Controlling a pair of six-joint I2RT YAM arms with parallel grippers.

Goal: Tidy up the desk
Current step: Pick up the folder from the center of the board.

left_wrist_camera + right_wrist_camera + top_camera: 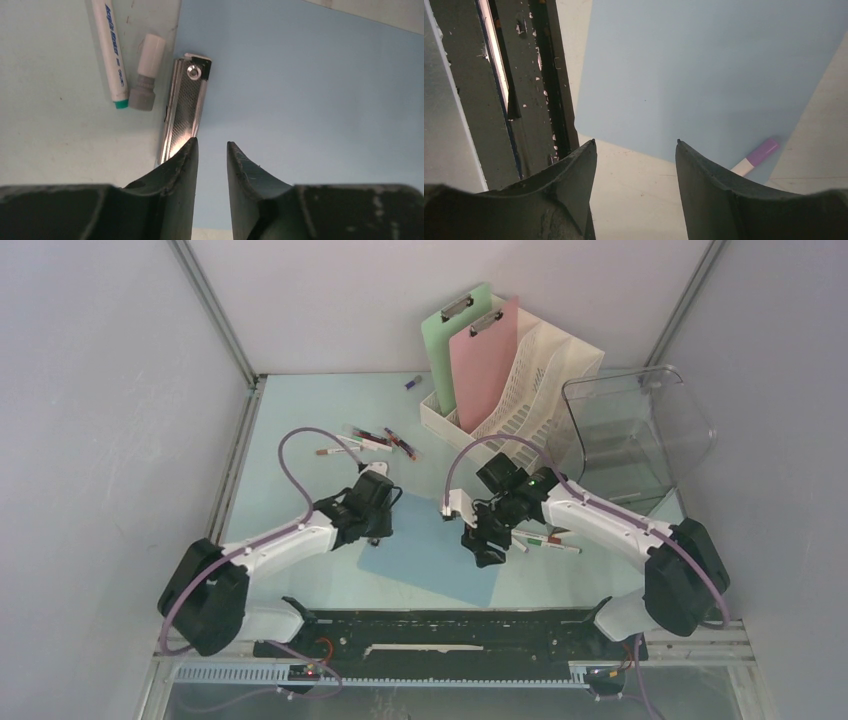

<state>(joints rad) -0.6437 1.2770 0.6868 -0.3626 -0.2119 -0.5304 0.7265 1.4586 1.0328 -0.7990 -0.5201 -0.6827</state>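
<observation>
While both arms lean in over it, the desk, a pale mint-blue top, fills the floor of the walled cell and carries everything else.

Three clipboards are in sight. One blue clipboard lies flat at the middle, between the two grippers. One green clipboard and one pink clipboard stand upright in the single white rack at the far side. Just right of the rack stands one clear bin.

Markers lie loose: a far cluster of perhaps four, though the top view is too small to count them surely, and at least three more markers by the right arm.

The left gripper hangs low over the blue clipboard, its fingers narrowly parted with nothing between them. One fingertip sits at the end of the board's one metal clip. Beside the clip lie one white green-tipped marker, whose blue lettering is too blurred to read, and one short white-and-grey pen.

The right gripper has its fingers spread wide and empty at the board's right edge. One purple-capped marker lies at that board's side.
</observation>
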